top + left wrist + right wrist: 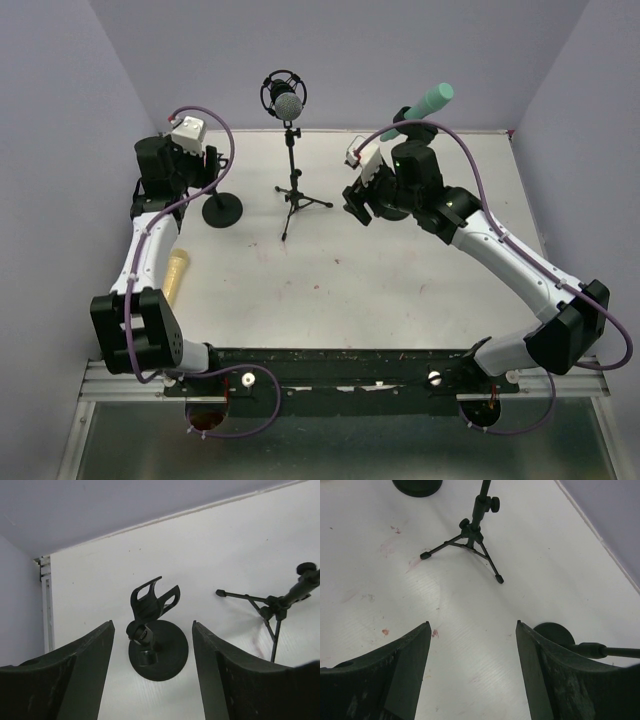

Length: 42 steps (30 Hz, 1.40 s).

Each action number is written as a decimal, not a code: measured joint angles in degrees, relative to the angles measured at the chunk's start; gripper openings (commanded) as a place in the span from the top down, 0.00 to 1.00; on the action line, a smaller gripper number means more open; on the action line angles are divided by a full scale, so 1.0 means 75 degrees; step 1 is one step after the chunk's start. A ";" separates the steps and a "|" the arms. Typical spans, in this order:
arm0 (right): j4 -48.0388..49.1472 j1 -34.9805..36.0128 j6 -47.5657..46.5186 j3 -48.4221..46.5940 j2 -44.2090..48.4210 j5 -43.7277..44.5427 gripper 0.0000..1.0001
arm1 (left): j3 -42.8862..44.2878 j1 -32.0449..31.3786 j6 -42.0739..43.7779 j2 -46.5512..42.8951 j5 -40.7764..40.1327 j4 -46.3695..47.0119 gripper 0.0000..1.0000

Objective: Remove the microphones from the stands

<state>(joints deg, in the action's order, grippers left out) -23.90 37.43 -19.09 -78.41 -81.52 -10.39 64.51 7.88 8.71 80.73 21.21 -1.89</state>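
Observation:
A silver-headed microphone (285, 100) sits in a round shock mount on top of a black tripod stand (293, 190) at the back middle. A teal microphone (430, 100) sticks up behind my right arm, its stand mostly hidden. A yellow microphone (176, 275) lies on the table at the left. My left gripper (207, 172) is open and empty above a round-base stand (222, 210) whose clip (152, 600) is empty. My right gripper (357, 203) is open and empty, to the right of the tripod (472, 540) and above bare table.
In the right wrist view a second round base (552, 632) with a black rod (615, 651) lies close beside my right finger. The tripod's legs (270, 612) spread right of the round-base stand. Walls close the back and both sides.

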 measured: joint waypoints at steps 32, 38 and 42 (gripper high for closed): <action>0.4832 0.0000 0.2148 0.0565 -0.1233 -0.0828 0.23 | -0.0391 -0.3232 0.0434 -0.2876 -0.0003 -0.2559 0.27; 0.5458 0.0003 0.2836 -0.0009 -0.2107 -0.0227 0.18 | -0.1376 -0.3080 -0.0685 -0.3395 -0.0612 -0.1856 0.27; 0.6006 0.0003 0.3098 -0.0140 -0.2535 -0.0029 0.17 | -0.1419 -0.2900 -0.1049 -0.3628 -0.0889 -0.1877 0.28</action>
<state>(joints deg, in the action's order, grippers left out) 21.15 37.45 4.14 -79.46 -100.53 -10.61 53.87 -13.87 0.84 53.52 14.55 -15.97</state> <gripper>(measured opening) 0.822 0.727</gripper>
